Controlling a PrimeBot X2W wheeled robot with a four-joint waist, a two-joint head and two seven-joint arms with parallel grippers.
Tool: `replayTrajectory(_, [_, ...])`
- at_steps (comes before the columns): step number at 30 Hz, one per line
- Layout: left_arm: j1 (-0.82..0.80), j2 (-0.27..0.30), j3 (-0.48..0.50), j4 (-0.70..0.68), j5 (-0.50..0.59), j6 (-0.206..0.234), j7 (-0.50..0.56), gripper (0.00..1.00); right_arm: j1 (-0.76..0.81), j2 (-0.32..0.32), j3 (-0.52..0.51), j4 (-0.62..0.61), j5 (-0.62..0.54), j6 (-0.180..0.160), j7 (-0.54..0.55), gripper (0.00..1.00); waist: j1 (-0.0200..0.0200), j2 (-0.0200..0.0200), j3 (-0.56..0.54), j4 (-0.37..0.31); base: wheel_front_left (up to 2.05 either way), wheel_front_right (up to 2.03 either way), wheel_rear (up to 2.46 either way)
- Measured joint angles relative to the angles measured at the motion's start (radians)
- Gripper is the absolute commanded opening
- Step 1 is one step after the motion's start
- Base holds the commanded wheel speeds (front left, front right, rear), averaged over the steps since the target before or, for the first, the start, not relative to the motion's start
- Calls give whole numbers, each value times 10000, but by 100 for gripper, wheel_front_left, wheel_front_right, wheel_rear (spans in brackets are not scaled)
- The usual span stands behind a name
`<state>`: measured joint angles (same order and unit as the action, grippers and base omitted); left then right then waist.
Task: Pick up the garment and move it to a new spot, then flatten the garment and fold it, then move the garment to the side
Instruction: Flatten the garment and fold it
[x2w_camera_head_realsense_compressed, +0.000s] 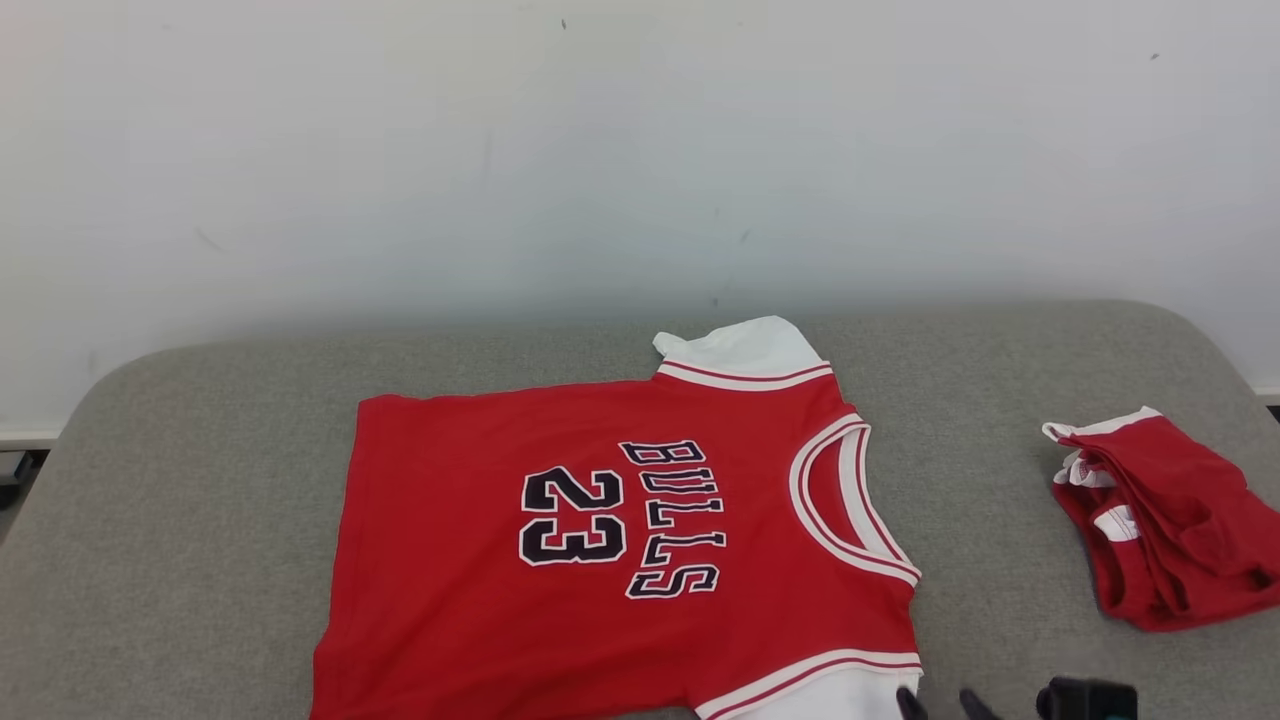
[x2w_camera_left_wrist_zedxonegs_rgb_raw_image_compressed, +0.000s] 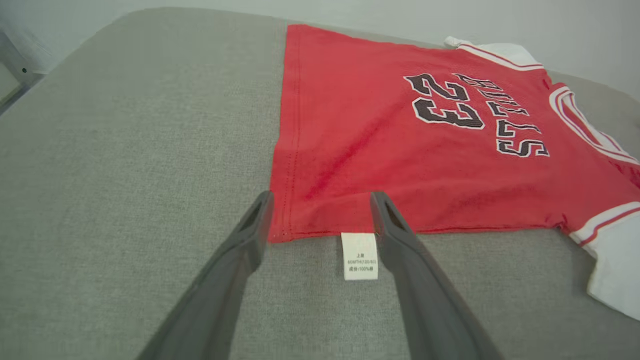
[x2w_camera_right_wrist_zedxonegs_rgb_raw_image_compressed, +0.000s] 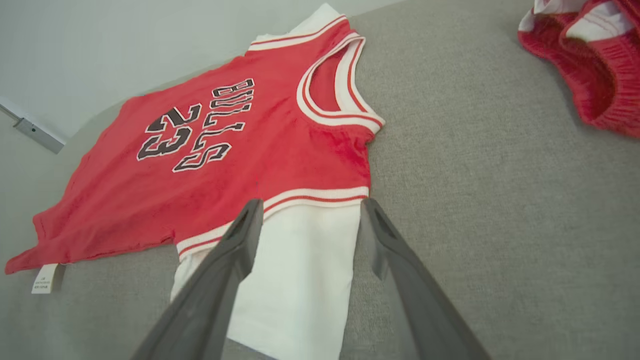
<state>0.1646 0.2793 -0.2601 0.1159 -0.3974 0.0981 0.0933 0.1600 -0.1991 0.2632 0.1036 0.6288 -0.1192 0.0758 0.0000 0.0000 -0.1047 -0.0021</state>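
While I watch head feed, jersey (x2w_camera_head_realsense_compressed: 600, 520) lies flat at frame centre on grey counter (x2w_camera_head_realsense_compressed: 200, 450), collar toward frame right; left hand (x2w_camera_left_wrist_zedxonegs_rgb_raw_image_compressed: 321, 200) wide open, empty, tips at hem corner by label (x2w_camera_left_wrist_zedxonegs_rgb_raw_image_compressed: 360, 256); right hand (x2w_camera_right_wrist_zedxonegs_rgb_raw_image_compressed: 311, 207) wide open, empty, over white sleeve (x2w_camera_right_wrist_zedxonegs_rgb_raw_image_compressed: 295, 280); red bundle (x2w_camera_head_realsense_compressed: 1160, 520) at right edge.

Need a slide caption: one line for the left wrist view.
Open left gripper aimed at the spread red jersey hem corner, its white label between the fingers.
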Motion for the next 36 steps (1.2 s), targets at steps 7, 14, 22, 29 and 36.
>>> replayTrajectory(7, [-517, -449, 313, 1225, -261, 163, 1218, 100, 131, 115, 497, 479, -426, -52, 1204, 100, 0, 0, 203, 76, 0, 0, 0])
replayTrajectory(14, [-1341, -487, 675, 2046, -261, 244, 1848, 100, -39, 468, 704, 901, -863, -54, 1944, 100, 1, 0, 450, 56, 0, 0, 0])
replayTrajectory(22, [-1949, -652, 828, 2984, -221, 251, 2330, 100, -185, 1034, 230, 1521, -1406, -54, 2247, 100, 1, 0, 646, -1, 0, 0, 0])
replayTrajectory(29, [-2338, -832, 836, 3682, -138, 253, 2495, 100, -255, 1212, -44, 1929, -1666, -54, 2514, 100, 0, 0, 736, -6, 0, 0, 0])
replayTrajectory(36, [-2601, -888, 830, 4149, -75, 253, 2495, 74, -372, 1354, -196, 2217, -1739, -52, 2644, 100, 0, -1, 792, -12, 0, 0, 0])
